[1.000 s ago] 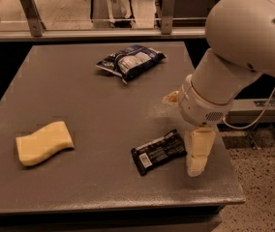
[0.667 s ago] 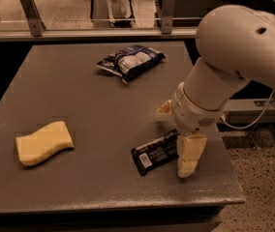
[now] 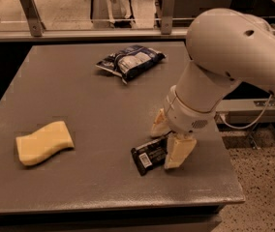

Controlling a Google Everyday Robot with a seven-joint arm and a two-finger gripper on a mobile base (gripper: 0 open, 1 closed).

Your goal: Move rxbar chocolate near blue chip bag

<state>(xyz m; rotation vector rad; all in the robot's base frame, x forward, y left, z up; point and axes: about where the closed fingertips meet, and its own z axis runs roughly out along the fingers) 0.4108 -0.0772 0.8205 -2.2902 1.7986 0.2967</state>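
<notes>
The rxbar chocolate (image 3: 148,155), a small flat black wrapper with a white barcode patch, lies on the grey table (image 3: 79,95) near its front right. My gripper (image 3: 168,141) is down at the bar's right end, one cream finger on the far side and one on the near side, open around it. The bar's right end is hidden behind the fingers. The blue chip bag (image 3: 130,61), dark blue with a white-grey patch, lies at the table's back centre, well away from the bar.
A yellow wavy sponge (image 3: 44,142) lies at the table's front left. The table's right edge and front edge are close to the gripper. A metal rail and posts (image 3: 30,11) run behind the table. A cable hangs at the right.
The arm has moved left and lowered, bringing the fingers from beside the bar to either side of its right end. The bar, bag and sponge have not moved.
</notes>
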